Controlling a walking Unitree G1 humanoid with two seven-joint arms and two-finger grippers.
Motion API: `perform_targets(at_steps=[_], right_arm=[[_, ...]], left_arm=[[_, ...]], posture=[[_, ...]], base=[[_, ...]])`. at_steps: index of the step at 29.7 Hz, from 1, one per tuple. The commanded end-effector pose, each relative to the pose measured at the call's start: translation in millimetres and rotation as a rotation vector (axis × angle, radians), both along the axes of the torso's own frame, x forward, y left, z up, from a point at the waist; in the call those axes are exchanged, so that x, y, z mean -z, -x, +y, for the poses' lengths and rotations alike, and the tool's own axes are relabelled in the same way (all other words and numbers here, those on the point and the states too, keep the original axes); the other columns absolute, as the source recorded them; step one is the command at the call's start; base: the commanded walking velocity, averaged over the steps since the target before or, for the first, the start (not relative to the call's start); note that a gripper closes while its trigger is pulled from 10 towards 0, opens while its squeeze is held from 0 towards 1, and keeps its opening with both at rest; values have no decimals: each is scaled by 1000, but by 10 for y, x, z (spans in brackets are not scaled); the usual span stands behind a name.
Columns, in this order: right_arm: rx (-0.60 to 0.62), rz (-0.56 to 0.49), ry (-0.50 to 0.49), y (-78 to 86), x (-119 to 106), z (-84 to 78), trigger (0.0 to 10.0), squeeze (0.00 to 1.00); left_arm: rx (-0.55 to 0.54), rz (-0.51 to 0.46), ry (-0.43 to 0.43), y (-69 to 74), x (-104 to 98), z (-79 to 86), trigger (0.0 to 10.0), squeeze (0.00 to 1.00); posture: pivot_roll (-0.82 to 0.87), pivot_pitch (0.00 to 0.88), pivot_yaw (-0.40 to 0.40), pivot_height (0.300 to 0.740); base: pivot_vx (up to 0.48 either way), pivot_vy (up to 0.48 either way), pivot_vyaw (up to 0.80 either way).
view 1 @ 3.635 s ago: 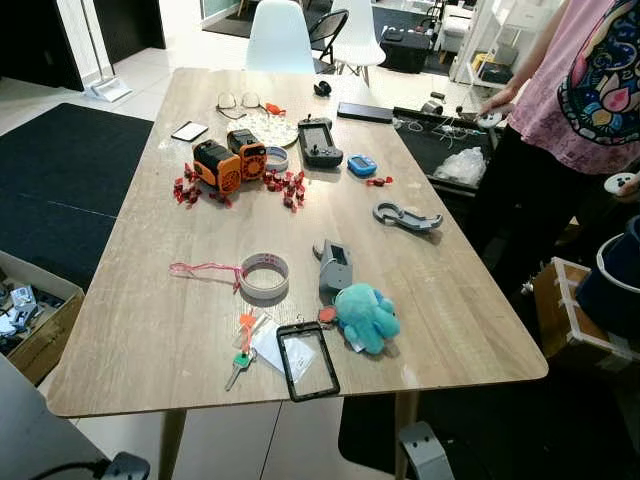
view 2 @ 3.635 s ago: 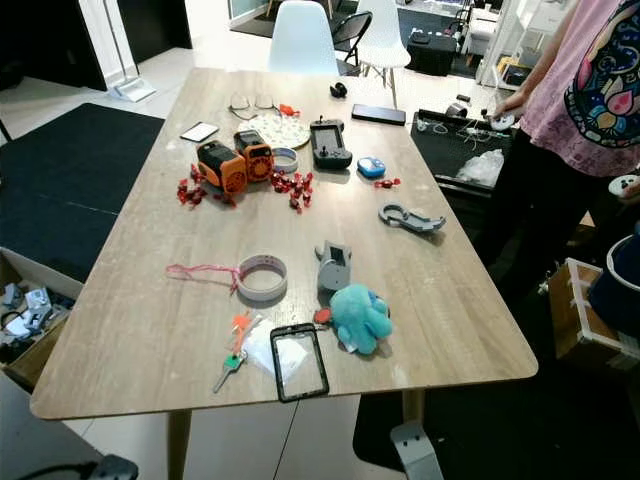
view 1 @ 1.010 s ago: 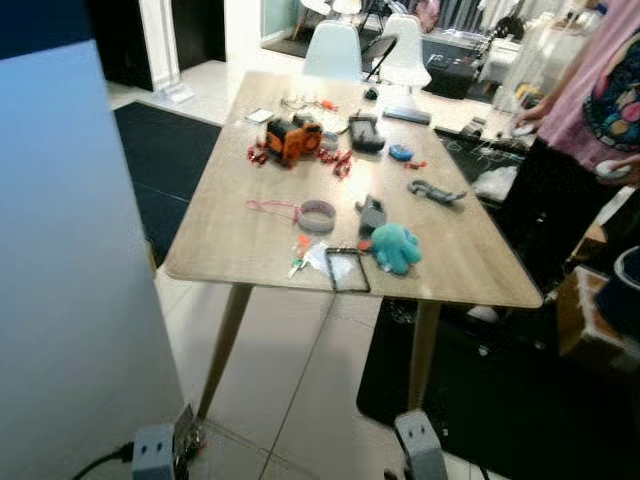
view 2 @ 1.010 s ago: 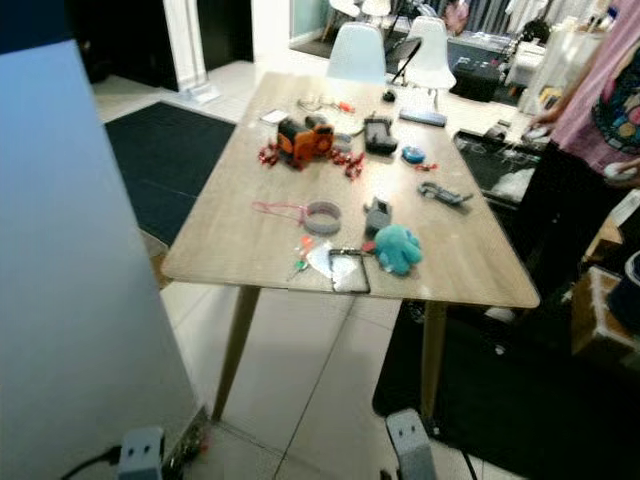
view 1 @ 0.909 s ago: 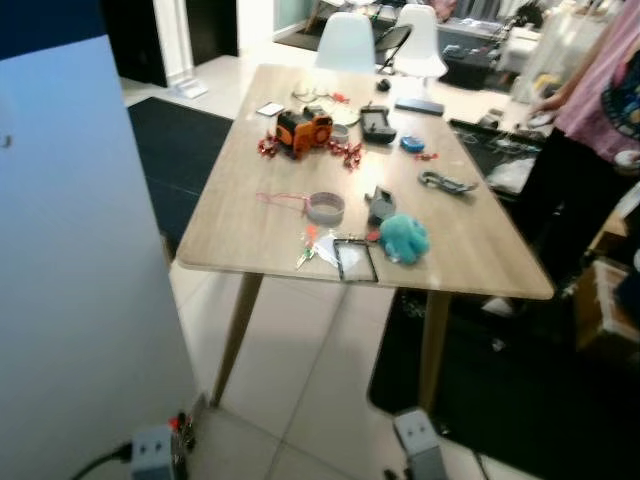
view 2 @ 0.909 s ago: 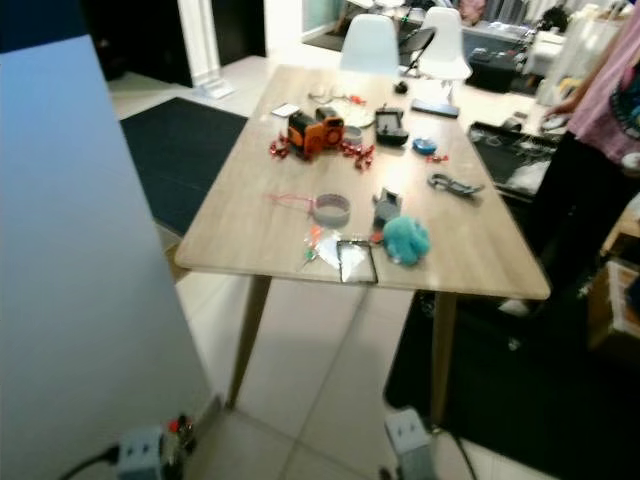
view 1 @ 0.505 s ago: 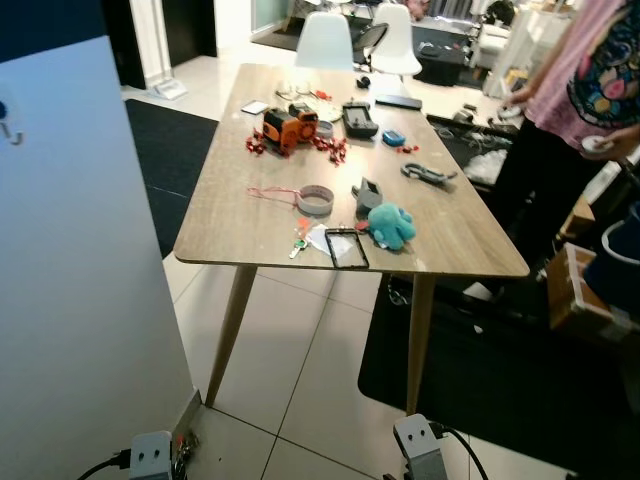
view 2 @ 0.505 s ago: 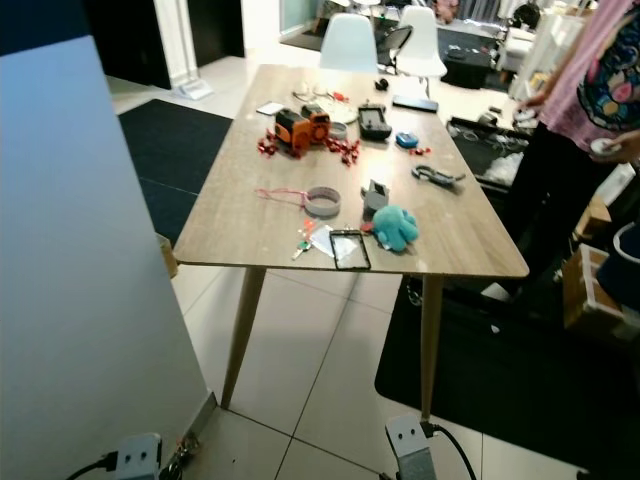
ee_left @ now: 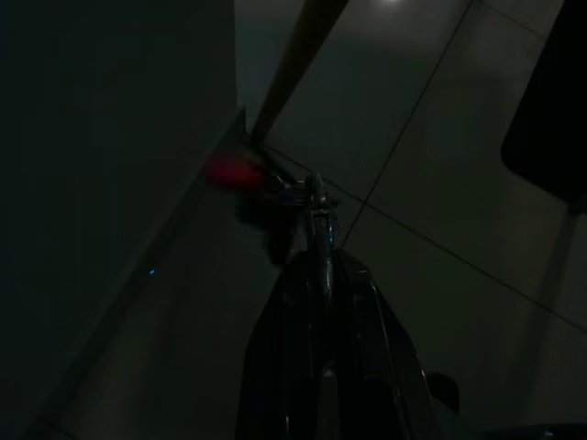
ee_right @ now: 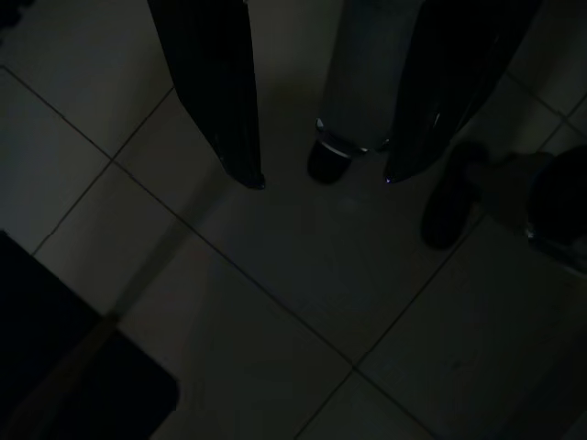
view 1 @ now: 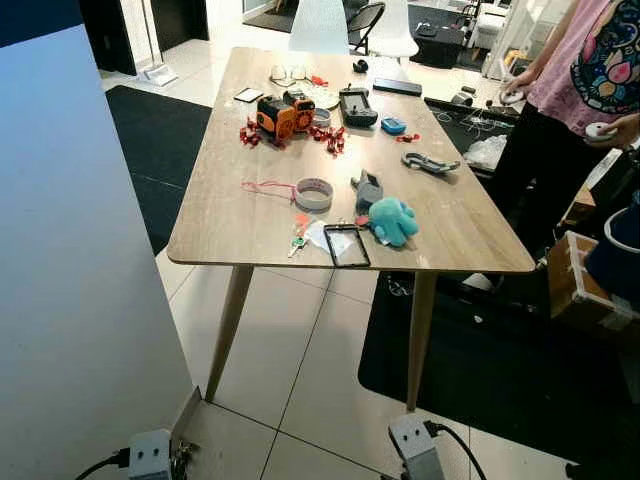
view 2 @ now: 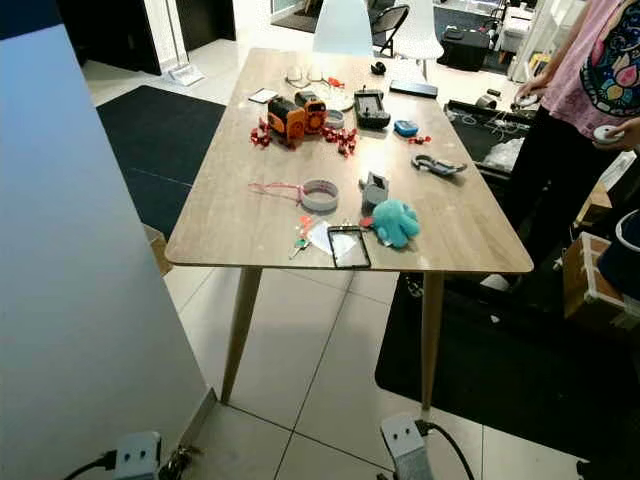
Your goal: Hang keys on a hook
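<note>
The keys [view 1: 298, 240], with green and orange tags, lie near the front edge of the long wooden table [view 1: 220, 235], beside a black card holder [view 1: 346, 245] and a teal plush toy [view 1: 392, 221]. Both arms hang low, well short of the table. In the dark left wrist view my left gripper [ee_left: 316, 197] points at the tiled floor with its fingers closed on another bunch of keys with a red tag. In the right wrist view my right gripper [ee_right: 321, 179] is open over the floor tiles, fingers [ee_right: 225, 110] apart.
A tall pale wall panel [view 1: 70, 260] stands close on my left. A person in a pink shirt [view 1: 590, 70] stands at the table's right side. A roll of tape [view 1: 314, 194], orange devices [view 1: 280, 115] and other small items litter the table. Black rugs [view 1: 500, 370] flank a strip of tiled floor [view 1: 300, 390].
The camera has pulled back from the table and shifted, bringing the wall panel into view on the left. The keys and other table items lie where they did.
</note>
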State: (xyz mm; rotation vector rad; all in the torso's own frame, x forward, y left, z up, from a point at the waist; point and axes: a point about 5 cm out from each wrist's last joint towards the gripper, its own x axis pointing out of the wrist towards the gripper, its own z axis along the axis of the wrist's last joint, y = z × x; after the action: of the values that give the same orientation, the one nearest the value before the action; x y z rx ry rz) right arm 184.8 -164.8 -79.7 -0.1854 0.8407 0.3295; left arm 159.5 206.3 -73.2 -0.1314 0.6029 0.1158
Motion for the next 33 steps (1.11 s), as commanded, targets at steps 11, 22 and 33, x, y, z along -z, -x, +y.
perform_targets(at_steps=[11, 22, 33], right_arm=[[-50, 12, 7, 46, 22, 36, 10000, 0], [-57, 7, 16, 24, 12, 32, 10000, 0], [-46, -3, 16, -10, 0, 55, 10000, 0]], left_arm=[[-18, 23, -6, 87, 39, -1, 10000, 0], [-61, 34, -46, 80, 38, 35, 10000, 0], [-31, 42, -79, 22, 23, 37, 10000, 0]], posture=[[89, 66, -70, 740], [88, 52, -69, 740], [88, 42, -57, 740]], base=[[0, 0, 800], [0, 0, 800], [0, 0, 800]])
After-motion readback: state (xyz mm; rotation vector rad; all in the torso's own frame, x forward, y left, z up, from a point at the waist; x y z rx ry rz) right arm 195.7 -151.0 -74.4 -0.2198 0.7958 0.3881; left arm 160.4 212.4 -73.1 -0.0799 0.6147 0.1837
